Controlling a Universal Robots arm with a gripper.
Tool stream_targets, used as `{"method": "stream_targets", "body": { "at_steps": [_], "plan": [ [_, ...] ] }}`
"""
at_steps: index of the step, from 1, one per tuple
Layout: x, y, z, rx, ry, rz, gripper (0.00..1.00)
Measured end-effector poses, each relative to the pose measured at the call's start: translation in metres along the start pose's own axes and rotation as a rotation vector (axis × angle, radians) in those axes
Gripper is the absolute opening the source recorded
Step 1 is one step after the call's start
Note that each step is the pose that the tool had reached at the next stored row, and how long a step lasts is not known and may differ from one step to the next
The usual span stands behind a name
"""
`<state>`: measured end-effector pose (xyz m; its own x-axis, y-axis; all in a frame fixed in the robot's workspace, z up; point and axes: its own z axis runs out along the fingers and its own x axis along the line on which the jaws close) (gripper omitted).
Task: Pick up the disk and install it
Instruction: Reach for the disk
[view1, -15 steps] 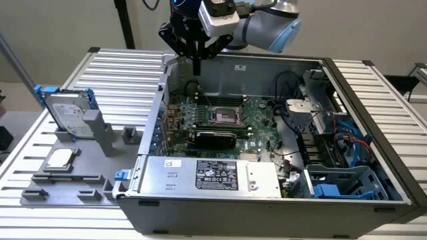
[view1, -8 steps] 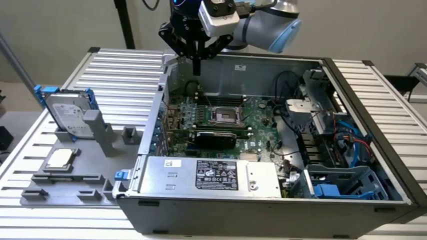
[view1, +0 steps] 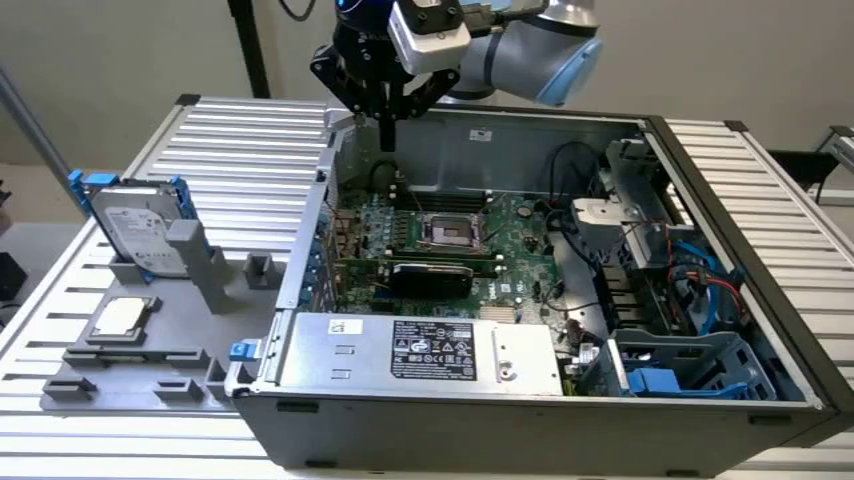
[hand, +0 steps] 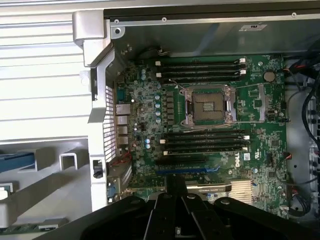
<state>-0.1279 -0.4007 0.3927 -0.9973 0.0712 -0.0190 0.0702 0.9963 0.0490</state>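
Note:
The disk (view1: 140, 232) is a silver-grey hard drive with a white label in a bright blue carrier. It stands upright in a grey holder (view1: 200, 275) at the exterior view's left, outside the computer case. Its blue edge (hand: 17, 162) also shows in the wrist view. My gripper (view1: 387, 135) hangs over the case's back left corner, well apart from the disk. It points down at the motherboard (hand: 210, 125). The fingers (hand: 170, 202) are pressed together, shut with nothing between them.
The open computer case (view1: 747, 250) lies on a slatted metal table. A grey power-supply box (view1: 427, 350) sits at its front, and a blue drive bay (view1: 681, 365) at the front right. A small silver CPU chip (view1: 120, 318) rests on the grey fixture plate.

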Motion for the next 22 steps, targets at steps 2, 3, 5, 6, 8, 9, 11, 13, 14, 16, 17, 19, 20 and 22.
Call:
{"method": "stream_targets", "body": {
  "at_steps": [2, 3, 5, 6, 8, 9, 11, 13, 14, 16, 17, 19, 20, 22],
  "plan": [
    [0.009, -0.0040, -0.0003, -0.0003, 0.0000, 0.000, 0.11],
    [0.013, -0.0059, -0.0005, -0.0003, 0.0000, 0.000, 0.11],
    [0.022, -0.0095, -0.0008, -0.0001, 0.0000, 0.000, 0.11],
    [0.026, -0.0112, -0.0009, -0.0002, 0.0001, 0.000, 0.11],
    [0.035, -0.0144, -0.0012, -0.0002, 0.0000, 0.000, 0.11],
    [0.040, -0.0160, -0.0013, -0.0003, 0.0000, 0.000, 0.11],
    [0.049, -0.0191, -0.0015, -0.0003, 0.0000, 0.000, 0.11],
    [0.058, -0.0220, -0.0017, -0.0003, 0.0000, 0.000, 0.11],
    [0.062, -0.0235, -0.0018, -0.0003, 0.0000, 0.000, 0.11],
    [0.071, -0.0256, -0.0019, -0.0002, 0.0001, 0.000, 0.11],
    [0.075, -0.0261, -0.0019, -0.0002, 0.0001, 0.000, 0.11],
    [0.085, -0.0268, -0.0020, -0.0002, 0.0000, 0.000, 0.11],
    [0.089, -0.0272, -0.0020, -0.0003, 0.0000, 0.000, 0.11],
    [0.098, -0.0278, -0.0021, -0.0002, 0.0000, 0.000, 0.11]
  ]
}}
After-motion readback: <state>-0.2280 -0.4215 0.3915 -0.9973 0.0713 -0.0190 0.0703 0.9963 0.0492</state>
